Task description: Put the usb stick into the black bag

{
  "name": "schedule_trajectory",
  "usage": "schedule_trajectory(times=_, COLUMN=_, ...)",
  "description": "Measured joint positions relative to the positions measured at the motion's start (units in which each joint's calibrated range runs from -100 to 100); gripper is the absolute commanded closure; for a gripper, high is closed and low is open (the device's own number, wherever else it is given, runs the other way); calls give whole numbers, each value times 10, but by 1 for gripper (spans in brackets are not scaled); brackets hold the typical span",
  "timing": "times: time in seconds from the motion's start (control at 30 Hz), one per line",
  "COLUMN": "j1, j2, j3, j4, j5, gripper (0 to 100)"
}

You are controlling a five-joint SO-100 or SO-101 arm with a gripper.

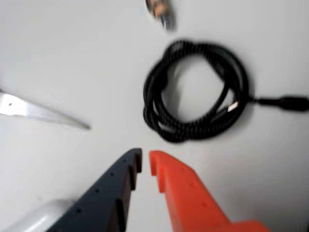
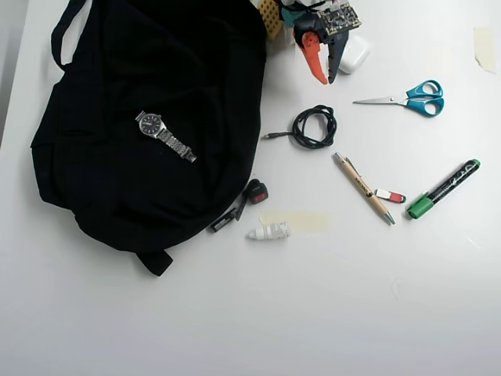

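Note:
The usb stick, tiny, red and white, lies on the white table between the pen and the green marker in the overhead view; it is out of the wrist view. The black bag lies flat at the left, with a wristwatch on it. My gripper hangs at the top centre, right of the bag and far from the stick. In the wrist view its dark blue and orange fingers stand nearly together and empty, above a coiled black cable.
Overhead view: coiled cable below the gripper, scissors to the right, white case beside the gripper, black-and-red gadget and small white bottle by the bag's edge. Wrist view: scissor blade at the left.

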Motion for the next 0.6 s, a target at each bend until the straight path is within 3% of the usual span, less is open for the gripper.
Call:
schedule_trajectory(times=0.33, j1=-7, j2=23, j3=-94, j4=0, j5=0, gripper=98)
schedule_trajectory(times=0.6, j1=-9, j2=280, j3=-325, j4=4, j5=-21, gripper=98)
